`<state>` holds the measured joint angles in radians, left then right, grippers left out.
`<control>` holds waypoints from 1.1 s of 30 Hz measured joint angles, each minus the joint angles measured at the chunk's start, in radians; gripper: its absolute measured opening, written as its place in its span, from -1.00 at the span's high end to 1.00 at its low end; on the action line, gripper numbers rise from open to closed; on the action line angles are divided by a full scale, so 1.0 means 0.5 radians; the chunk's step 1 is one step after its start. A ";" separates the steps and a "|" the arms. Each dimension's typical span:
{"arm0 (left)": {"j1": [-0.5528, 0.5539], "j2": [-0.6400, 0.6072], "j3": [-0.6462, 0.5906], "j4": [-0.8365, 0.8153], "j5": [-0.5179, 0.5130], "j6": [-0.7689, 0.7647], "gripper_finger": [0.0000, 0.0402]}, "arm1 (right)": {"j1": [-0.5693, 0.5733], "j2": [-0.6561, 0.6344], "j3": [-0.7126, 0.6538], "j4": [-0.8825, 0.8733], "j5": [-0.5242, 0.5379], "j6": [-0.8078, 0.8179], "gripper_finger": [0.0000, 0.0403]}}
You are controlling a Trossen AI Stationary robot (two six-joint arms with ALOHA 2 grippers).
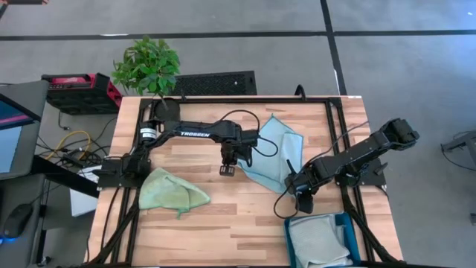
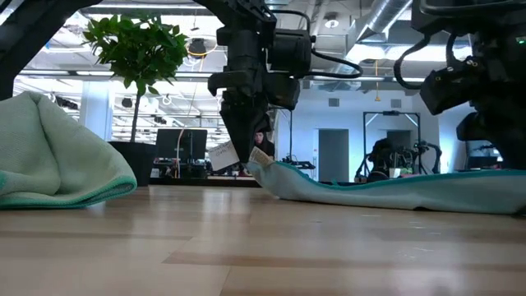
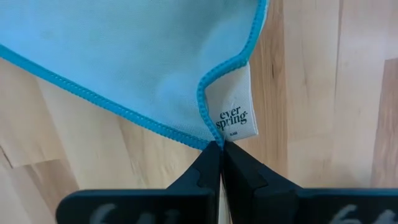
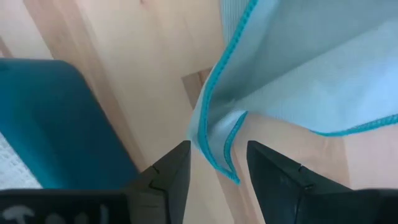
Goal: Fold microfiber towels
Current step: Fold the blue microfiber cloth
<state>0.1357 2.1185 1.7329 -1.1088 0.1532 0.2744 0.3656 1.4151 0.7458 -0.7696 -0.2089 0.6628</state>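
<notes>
Crumpled soft light green towel (image 2: 57,152) sits near table's left edge. Left gripper (image 3: 221,149) pinches tagged corner of thin light blue towel (image 1: 274,152) mid-table, blue-stitched hem. Right gripper (image 4: 217,163) fingers spread around folded hem. Rigid teal bin (image 1: 343,223) holds grey cloth.

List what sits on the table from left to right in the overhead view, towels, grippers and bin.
Light green towel → left gripper, shut on the corner of the light blue towel → right gripper, open at that towel's other corner → teal bin holding a grey towel.
</notes>
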 joint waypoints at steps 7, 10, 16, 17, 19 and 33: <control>0.001 0.001 0.000 -0.001 0.002 0.007 1.00 | 0.002 0.000 -0.128 0.200 -0.004 0.060 0.11; 0.001 0.002 0.000 -0.001 0.002 0.011 1.00 | 0.002 0.000 -0.129 0.187 -0.006 0.068 0.11; 0.001 0.002 0.000 -0.003 0.003 0.038 1.00 | 0.031 0.000 -0.129 0.169 -0.067 0.142 0.11; 0.001 0.002 0.000 -0.004 0.003 0.040 1.00 | 0.044 0.000 -0.129 0.161 -0.066 0.142 0.11; 0.001 0.002 0.000 -0.004 0.004 0.050 1.00 | 0.069 0.000 -0.129 0.130 -0.060 0.142 0.11; 0.001 0.003 0.000 -0.004 0.005 0.079 1.00 | 0.119 0.000 -0.129 0.120 0.121 0.143 0.34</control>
<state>0.1360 2.1201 1.7329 -1.1107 0.1555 0.3138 0.4252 1.4151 0.6815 -0.7097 -0.1486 0.7341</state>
